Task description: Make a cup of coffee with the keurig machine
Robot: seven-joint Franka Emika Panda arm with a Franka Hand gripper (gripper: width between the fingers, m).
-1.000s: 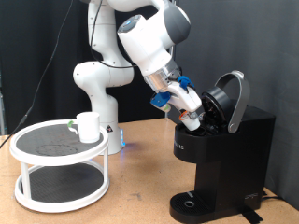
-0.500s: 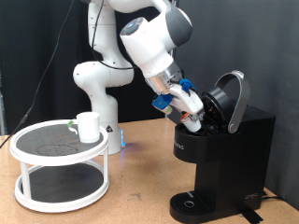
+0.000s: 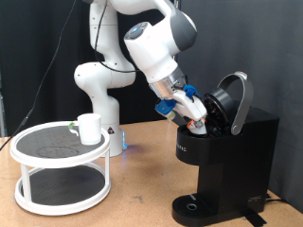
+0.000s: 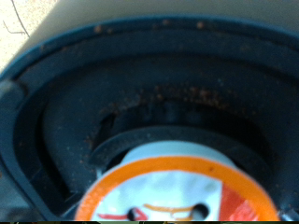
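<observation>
So the keurig machine (image 3: 225, 149) has its hinged lid (image 3: 234, 101) flipped up, and the gripper (image 3: 201, 121) sits right at the mouth of the open brew chamber. Compared with a second ago the hand has moved down a touch; it was a bit higher and is now deeper toward the opening. The wrist view looks straight into the dark round chamber (image 4: 140, 112), with coffee grit on its rim, and a pod with an orange-ringed white top (image 4: 173, 196) sits just ahead of the fingers. My read is that the pod is in or at the holder and the hand is easing down, but I can't tell from either view whether the fingers are spread or pinching.

The white cup (image 3: 89, 128) is well away from the fingers, standing on the top tier of a round white two-tier stand (image 3: 59, 163) on the desk (image 3: 142, 203). The drip tray spot (image 3: 194, 204) under the fingers has nothing on it, so the cup step isn't done.

Room-wise it's tight: the raised lid is just beyond the fingers and the chamber rim right below them. There's lots of open air back toward the stand.
</observation>
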